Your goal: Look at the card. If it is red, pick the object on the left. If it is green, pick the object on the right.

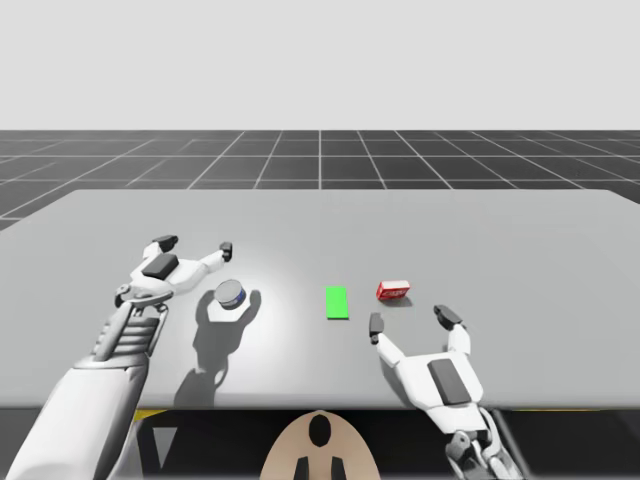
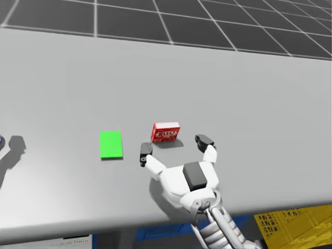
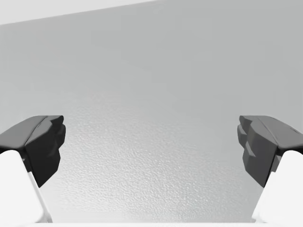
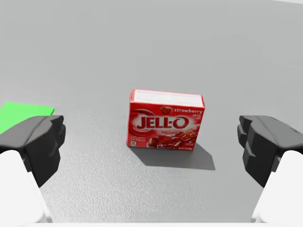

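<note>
Right gripper (image 1: 411,320): spread wide, holding nothing, touching nothing. Fingers either side of an open gap, with the box (image 4: 165,120) straight ahead of that gap and not yet between the fingertips. Placed right of the card (image 1: 337,302) and on its near side, low over the table (image 1: 500,230).

Left gripper (image 1: 195,244): also spread wide and empty, with bare table ahead of its fingers. Well left of the card and further back.

Count: one card, green, lying flat. One box, red, standing on a long edge just right of the card and a little further back, apart from it. One can (image 1: 231,294), blue and white, upright, left of the card and well apart from it, near the left gripper but not between its fingers. Two grippers, both unloaded.

Room: bare table between card and can, more behind the card up to the far edge, and a wide bare stretch right of the box. Near edge of the table close behind the right wrist, well on the near side of the card. Narrow gap between card and box.
</note>
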`<state>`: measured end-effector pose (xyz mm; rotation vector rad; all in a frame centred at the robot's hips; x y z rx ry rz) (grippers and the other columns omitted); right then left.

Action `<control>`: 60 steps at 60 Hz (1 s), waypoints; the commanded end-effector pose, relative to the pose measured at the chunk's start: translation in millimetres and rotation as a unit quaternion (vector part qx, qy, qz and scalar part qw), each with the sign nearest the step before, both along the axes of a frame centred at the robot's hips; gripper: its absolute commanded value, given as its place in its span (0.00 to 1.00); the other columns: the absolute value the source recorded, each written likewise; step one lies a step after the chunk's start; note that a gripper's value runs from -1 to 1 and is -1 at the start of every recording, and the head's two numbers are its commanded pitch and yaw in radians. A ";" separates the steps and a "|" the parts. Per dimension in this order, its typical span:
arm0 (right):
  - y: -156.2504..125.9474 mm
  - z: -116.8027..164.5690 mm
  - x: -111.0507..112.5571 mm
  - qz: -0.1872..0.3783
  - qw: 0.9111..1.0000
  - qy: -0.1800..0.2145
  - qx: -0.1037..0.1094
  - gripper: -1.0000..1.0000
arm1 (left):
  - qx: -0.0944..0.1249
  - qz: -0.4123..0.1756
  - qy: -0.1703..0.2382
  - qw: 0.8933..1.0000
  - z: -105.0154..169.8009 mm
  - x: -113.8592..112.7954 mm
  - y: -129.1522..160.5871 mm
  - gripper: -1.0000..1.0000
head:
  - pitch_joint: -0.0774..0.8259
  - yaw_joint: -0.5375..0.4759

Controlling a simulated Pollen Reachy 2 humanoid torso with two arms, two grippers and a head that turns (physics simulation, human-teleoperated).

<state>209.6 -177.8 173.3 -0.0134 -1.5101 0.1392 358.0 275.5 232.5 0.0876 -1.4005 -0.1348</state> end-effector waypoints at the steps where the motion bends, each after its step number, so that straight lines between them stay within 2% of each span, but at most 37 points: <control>1: 25.6 -15.9 7.5 -0.016 0.999 0.030 0.042 0.00 | 0.004 0.004 0.003 1.000 -2.7 -0.4 -0.4 0.00 | 0.79 0.25; 19: 25.1 -25.6 58.1 -0.045 0.997 0.050 0.048 0.00 | 0.009 0.009 0.001 1.000 -3.8 -0.2 0.9 0.00 | 0.80 0.24; 32: 23.8 -30.0 90.0 -0.054 0.993 0.084 0.070 0.00 | 0.011 0.011 -0.001 1.000 -3.9 0.4 1.4 0.00 | 0.81 0.24; 43: 27.5 -35.3 104.4 -0.054 0.991 0.098 0.074 0.00 | 0.012 0.011 -0.002 1.000 -3.9 0.8 1.6 0.00 | 0.82 0.24; 51: 29.5 -42.3 108.8 -0.052 0.987 0.125 0.088 0.00 | 0.011 0.011 -0.003 1.000 -3.7 0.8 1.9 0.00 | 0.82 0.24; 60: 31.6 -45.0 104.7 -0.041 0.988 0.122 0.080 0.00 | 0.012 0.011 -0.002 1.000 -4.5 1.2 1.8 0.00 | 0.82 0.24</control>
